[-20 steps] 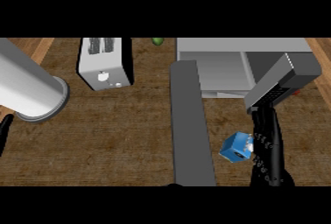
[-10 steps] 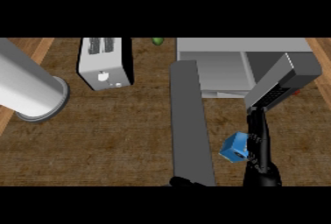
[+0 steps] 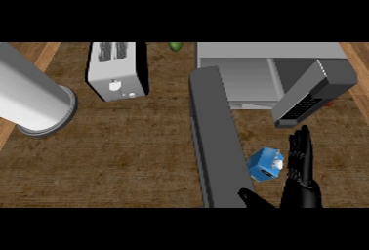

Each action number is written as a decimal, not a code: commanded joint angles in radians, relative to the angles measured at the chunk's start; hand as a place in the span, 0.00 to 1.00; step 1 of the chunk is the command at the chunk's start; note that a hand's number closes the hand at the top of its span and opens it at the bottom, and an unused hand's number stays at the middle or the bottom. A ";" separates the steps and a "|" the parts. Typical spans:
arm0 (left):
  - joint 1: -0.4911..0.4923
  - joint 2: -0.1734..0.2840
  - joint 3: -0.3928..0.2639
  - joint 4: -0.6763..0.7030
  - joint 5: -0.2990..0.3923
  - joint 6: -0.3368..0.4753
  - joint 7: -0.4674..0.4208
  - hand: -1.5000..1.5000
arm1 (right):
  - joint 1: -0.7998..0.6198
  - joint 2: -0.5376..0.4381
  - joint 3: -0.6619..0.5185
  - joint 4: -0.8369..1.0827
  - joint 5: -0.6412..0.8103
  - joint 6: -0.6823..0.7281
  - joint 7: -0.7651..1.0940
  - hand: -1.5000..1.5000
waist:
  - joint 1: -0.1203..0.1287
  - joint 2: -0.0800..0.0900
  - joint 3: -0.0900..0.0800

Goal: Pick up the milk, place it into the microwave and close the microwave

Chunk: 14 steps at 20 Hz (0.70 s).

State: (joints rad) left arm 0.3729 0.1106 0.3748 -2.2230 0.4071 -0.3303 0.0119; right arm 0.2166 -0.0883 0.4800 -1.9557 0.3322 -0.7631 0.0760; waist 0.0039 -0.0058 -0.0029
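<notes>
The small blue milk carton [image 3: 266,164] stands on the dark wood-grain counter [image 3: 130,146], just to the right of the long grey microwave door [image 3: 216,141], which swings out toward the viewer from the grey box-shaped microwave [image 3: 245,73] at the back. The right hand [image 3: 299,161], black and slender, rises from the lower edge with its fingers straight and together, held flat just beside the carton's right face; nothing is curled around the milk, and I cannot tell whether the fingers actually touch it. A dark thumb-like shape shows low, below the carton. The left hand is not visible. The risk here, as I judge it, is in the closing of the grasp: with the fingers lying along only one side, a sideways push could slide or tip the carton against the open door rather than capture it. The carton looks light and small beside the hand, so an uneven pinch may twist it. A dark grey slanted panel [image 3: 310,95] juts from the microwave's right side above the hand, and lifting straight upward could catch it. The white toaster [image 3: 115,73] and the big grey cylinder [image 3: 32,97] stand well apart, to the left.
</notes>
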 commanded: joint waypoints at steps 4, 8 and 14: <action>0.070 -0.062 0.011 -0.044 -0.029 -0.039 -0.039 0.00 | 0.102 -0.027 -0.087 0.134 -0.164 0.013 -0.229 0.00 | -0.001 0.004 0.004; 0.000 -0.016 0.049 -0.011 0.015 -0.033 0.018 0.00 | 0.080 -0.027 -0.164 0.228 -0.264 0.077 -0.324 0.00 | -0.002 0.005 0.004; -0.015 -0.008 0.110 0.046 0.044 -0.074 -0.013 0.00 | 0.142 -0.022 -0.231 0.360 -0.389 0.194 -0.564 0.00 | -0.005 0.005 0.003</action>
State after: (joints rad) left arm 0.3964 0.0863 0.4425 -2.2397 0.4426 -0.3858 0.0187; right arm 0.3176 -0.0984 0.2861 -1.6450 -0.0007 -0.6301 -0.3818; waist 0.0018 -0.0025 0.0002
